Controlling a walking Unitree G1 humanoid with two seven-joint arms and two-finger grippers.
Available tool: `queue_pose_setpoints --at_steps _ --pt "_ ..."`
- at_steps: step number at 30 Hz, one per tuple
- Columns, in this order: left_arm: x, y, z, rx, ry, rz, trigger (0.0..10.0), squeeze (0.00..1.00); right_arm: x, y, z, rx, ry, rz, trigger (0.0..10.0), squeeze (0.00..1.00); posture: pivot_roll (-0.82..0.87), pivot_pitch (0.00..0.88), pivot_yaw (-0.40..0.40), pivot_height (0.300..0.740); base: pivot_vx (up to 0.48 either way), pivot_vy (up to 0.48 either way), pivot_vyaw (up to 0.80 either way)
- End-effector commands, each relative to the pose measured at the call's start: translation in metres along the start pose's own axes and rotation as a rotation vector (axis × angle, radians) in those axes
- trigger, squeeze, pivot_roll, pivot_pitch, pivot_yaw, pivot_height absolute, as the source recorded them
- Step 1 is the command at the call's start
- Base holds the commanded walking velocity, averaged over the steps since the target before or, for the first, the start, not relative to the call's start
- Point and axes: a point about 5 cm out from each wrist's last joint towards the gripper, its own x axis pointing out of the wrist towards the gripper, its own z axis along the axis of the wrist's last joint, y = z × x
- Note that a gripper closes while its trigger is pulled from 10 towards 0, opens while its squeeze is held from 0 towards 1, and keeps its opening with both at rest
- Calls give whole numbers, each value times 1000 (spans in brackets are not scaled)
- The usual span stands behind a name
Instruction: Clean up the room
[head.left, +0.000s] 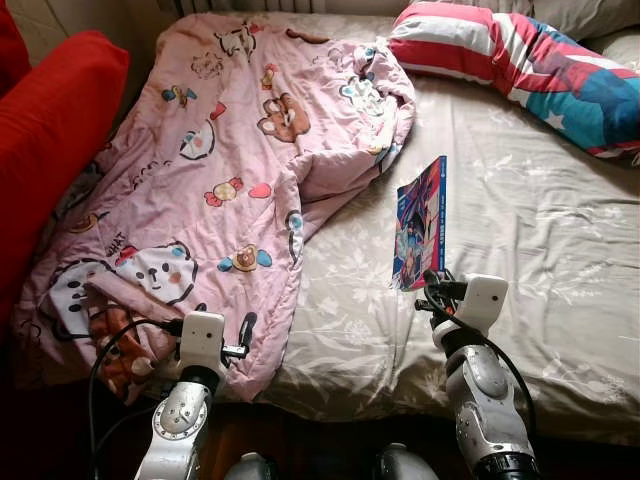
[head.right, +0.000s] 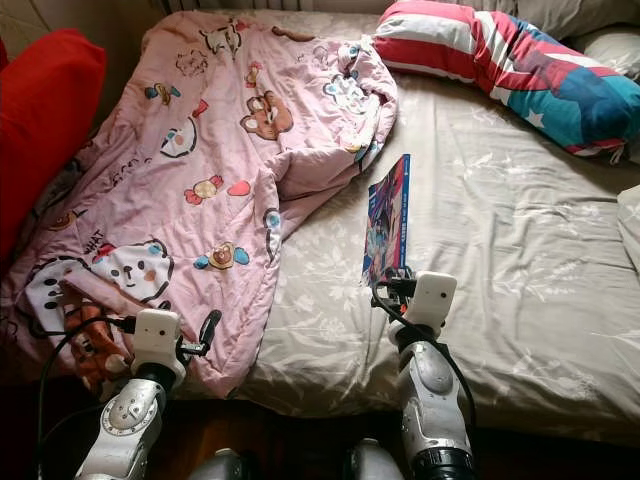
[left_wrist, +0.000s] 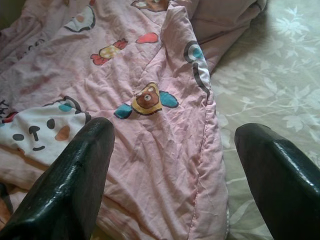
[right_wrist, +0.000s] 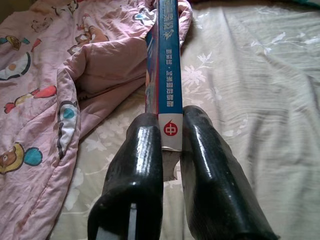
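A robot's right gripper (right_wrist: 170, 135) clamps its fingers on the spine of a blue book (head.left: 421, 220), held on edge over the bed (head.left: 540, 260) beside a rumpled pink cartoon blanket (head.left: 220, 170). The left gripper (left_wrist: 175, 165) hovers with fingers spread wide above the blanket's near corner. A striped pillow (head.left: 520, 60) lies across the head of the bed; a red cushion (head.left: 50, 130) crowds the left edge. Bare floral sheet stretches to the right.

Bare beige floral bed sheet (head.left: 520, 230) lies open across the centre and right of the frame. The rumpled pink cartoon-print quilt (head.left: 220, 170) blocks the left; a striped red-white-blue pillow (head.left: 520, 60) bars the upper right.
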Motion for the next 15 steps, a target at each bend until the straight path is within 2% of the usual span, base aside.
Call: queue_pose_setpoints --at_steps 1,7,11,15 --pt "-6 1 -10 2 41 7 10000 0 0 0 6 1 -28 1 10000 0 -9 213 1 730 0 0 0" --pt "-4 1 -9 5 35 5 10000 0 2 2 5 9 -21 -7 10000 0 -6 216 1 730 0 0 0" --pt "-4 2 -10 5 31 3 10000 0 2 4 5 17 -18 1 10000 0 -7 218 0 730 0 0 -788" --pt "-4 2 -10 4 31 4 10000 0 2 5 6 16 -24 1 10000 0 -6 220 0 730 0 -346 -206"
